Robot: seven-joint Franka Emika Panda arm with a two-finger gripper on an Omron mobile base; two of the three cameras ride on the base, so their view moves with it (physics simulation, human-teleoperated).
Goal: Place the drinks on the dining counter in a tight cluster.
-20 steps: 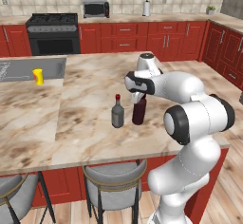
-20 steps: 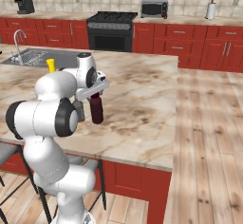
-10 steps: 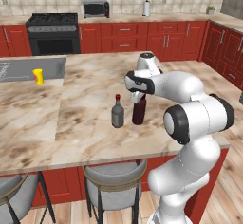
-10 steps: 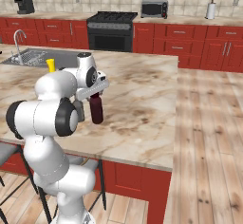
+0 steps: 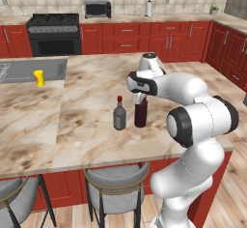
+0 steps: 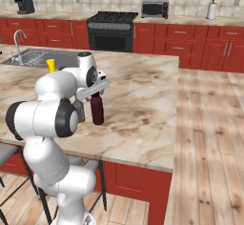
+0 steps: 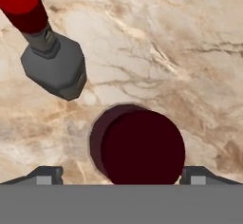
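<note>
No readable text, labels, brand names, numbers or signs appear anywhere. The grey bottle with a red cap and the dark maroon bottle on the marbled counter carry no lettering, and the appliances along the back wall are too small to show any.

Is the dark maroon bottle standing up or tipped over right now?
Upright. The dark maroon bottle stands vertically on the marbled dining counter, beside the grey glass bottle with red cap.
</note>
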